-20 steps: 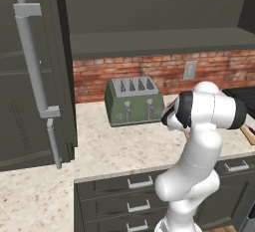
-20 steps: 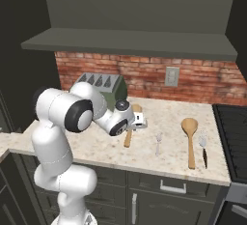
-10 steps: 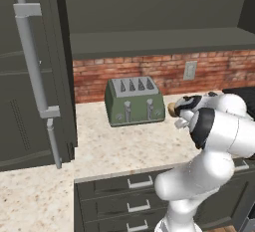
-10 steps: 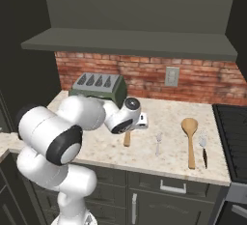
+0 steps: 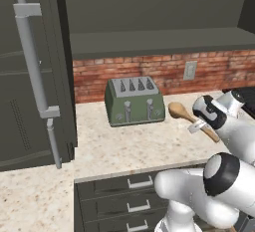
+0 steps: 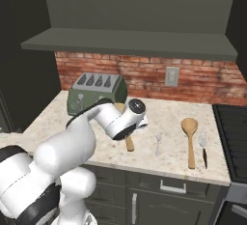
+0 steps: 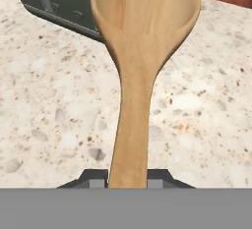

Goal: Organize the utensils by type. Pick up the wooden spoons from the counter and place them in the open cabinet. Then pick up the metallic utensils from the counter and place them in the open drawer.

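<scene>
My gripper (image 7: pixel 128 183) is shut on the handle of a wooden spoon (image 7: pixel 140 41), whose oval bowl points toward the green toaster (image 7: pixel 59 2). From the left, the held spoon (image 5: pixel 182 112) sits just above the counter (image 5: pixel 124 146) with the gripper (image 5: pixel 199 125) around its handle. In the right base view the gripper (image 6: pixel 140 121) covers that spoon (image 6: pixel 129 144) on the counter (image 6: pixel 58 118). A second wooden spoon (image 6: pixel 190 127) lies further right. A small metal fork (image 6: pixel 157 143) and a dark-handled utensil (image 6: pixel 203 144) lie beside it. The cabinet shelf (image 5: pixel 149 42) is overhead. The open drawer is out of view.
The cabinet door (image 5: pixel 30 76) with its long bar handle is shut at the left. A brick wall with an outlet (image 6: pixel 171 76) backs the counter. A black stovetop (image 6: pixel 234 132) lies to the right. Closed drawer fronts (image 5: pixel 129 182) run below the counter edge.
The arm's elbow has swung low and toward the cameras. The gripper stays on the wooden spoon beside the toaster, and its jaws have closed a little more.
</scene>
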You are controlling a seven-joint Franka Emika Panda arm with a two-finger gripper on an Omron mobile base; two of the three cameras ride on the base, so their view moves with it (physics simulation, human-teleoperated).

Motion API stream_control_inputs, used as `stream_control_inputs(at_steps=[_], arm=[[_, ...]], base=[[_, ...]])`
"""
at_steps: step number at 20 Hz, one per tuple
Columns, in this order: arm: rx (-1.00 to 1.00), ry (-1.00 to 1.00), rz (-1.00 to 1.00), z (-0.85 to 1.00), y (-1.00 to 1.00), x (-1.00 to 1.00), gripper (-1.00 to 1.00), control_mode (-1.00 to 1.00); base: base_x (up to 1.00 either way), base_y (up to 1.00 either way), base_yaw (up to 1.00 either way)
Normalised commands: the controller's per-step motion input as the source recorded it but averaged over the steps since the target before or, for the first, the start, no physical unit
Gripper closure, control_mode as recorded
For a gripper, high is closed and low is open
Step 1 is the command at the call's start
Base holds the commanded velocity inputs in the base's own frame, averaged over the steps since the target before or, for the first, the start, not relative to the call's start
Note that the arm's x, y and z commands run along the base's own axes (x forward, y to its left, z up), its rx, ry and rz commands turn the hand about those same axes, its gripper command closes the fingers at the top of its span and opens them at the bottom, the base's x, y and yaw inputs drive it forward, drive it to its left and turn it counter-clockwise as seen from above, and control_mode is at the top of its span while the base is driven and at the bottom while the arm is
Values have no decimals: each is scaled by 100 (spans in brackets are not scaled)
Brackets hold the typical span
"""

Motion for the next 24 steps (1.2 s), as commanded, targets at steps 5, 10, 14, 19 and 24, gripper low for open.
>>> stream_control_inputs(at_steps=[5,10,14,19,24], arm=[[0,0,31,59,-2,-63,100,-100],[-7,-8,44,49,1,-82,100,-100],[-23,-22,52,37,8,-80,100,-100],[-11,-28,38,72,7,-59,100,-100],[0,-15,20,86,18,-38,100,-100]], base=[[0,0,0],[0,0,0],[0,0,0],[0,0,0],[0,0,0]])
